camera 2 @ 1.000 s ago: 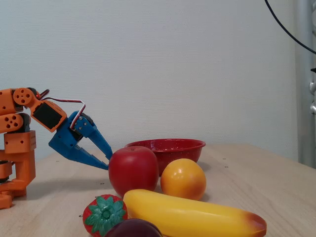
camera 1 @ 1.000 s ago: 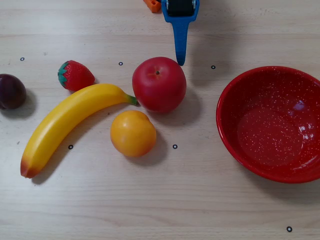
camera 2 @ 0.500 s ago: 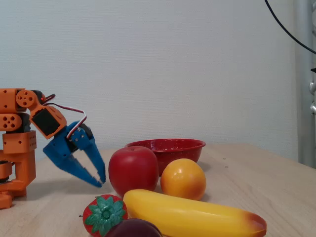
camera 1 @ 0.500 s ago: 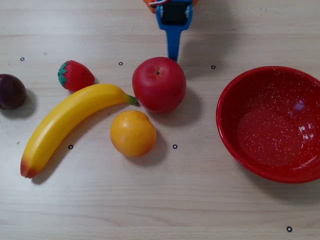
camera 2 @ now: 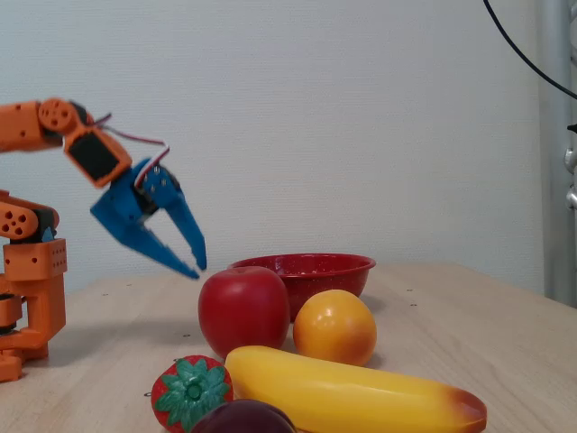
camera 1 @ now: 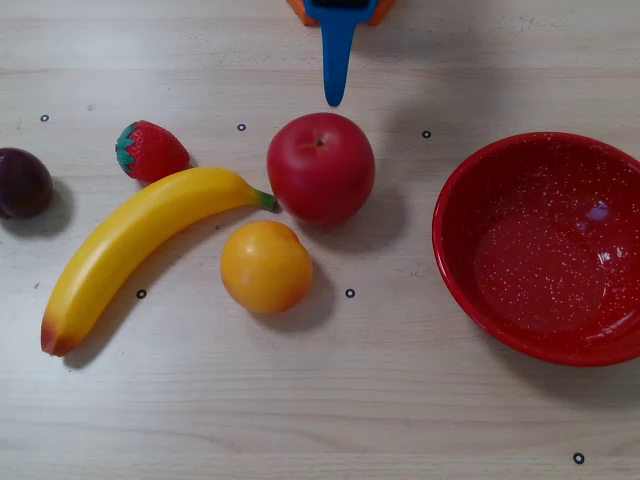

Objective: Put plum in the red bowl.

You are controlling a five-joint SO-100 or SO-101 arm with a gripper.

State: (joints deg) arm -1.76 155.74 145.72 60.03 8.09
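Observation:
The plum [camera 1: 22, 182] is small, dark purple-brown and lies at the far left edge of the table in the overhead view; in the fixed view it [camera 2: 243, 419] shows at the bottom edge, partly cut off. The red bowl [camera 1: 452, 262] with white speckles stands empty at the right; it also shows in the fixed view [camera 2: 315, 268] behind the apple. My blue gripper [camera 2: 197, 269] hangs in the air, pointing down, fingertips close together and holding nothing. In the overhead view the gripper [camera 1: 335, 98] enters from the top edge, just above the apple and far from the plum.
A strawberry [camera 1: 150, 150], a banana [camera 1: 140, 245], a red apple [camera 1: 320, 167] and an orange fruit [camera 1: 266, 267] lie between the plum and the bowl. The arm's orange base [camera 2: 32, 289] stands at the left in the fixed view.

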